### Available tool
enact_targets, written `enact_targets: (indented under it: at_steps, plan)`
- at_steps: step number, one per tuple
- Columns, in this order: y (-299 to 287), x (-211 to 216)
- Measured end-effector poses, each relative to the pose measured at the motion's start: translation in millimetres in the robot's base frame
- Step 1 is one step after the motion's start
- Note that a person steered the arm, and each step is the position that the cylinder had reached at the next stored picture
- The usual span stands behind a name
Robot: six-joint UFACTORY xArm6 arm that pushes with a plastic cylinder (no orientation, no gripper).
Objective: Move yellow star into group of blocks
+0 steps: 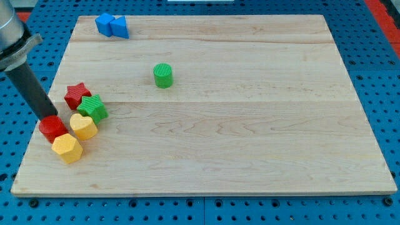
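A cluster of blocks lies at the view's left on the wooden board [250,156]: a red star [77,95], a green star [93,108], a red cylinder [52,129], a yellow heart, and a yellow hexagon-like block [67,148]. The two yellow blocks touch each other, and the upper one touches the green star. My tip [50,117] is at the cluster's left edge, right at the top of the red cylinder and left of the red star.
A green cylinder [163,75] stands alone above the board's middle. Two blue blocks [112,26] sit together at the top left corner. The blue pegboard table [381,94] surrounds the board.
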State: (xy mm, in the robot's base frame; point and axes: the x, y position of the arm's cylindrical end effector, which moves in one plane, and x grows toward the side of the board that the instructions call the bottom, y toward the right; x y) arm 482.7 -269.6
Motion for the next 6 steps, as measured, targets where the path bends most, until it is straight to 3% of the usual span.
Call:
enact_targets:
  at_steps: [1, 2, 3, 4, 5, 6]
  plan:
    - [0.3, 7.5]
    - [-35.5, -18.9]
    - [-33.0, -39.5]
    - [-17.9, -102.3]
    - [14.7, -107.7]
    - [56.1, -74.0]
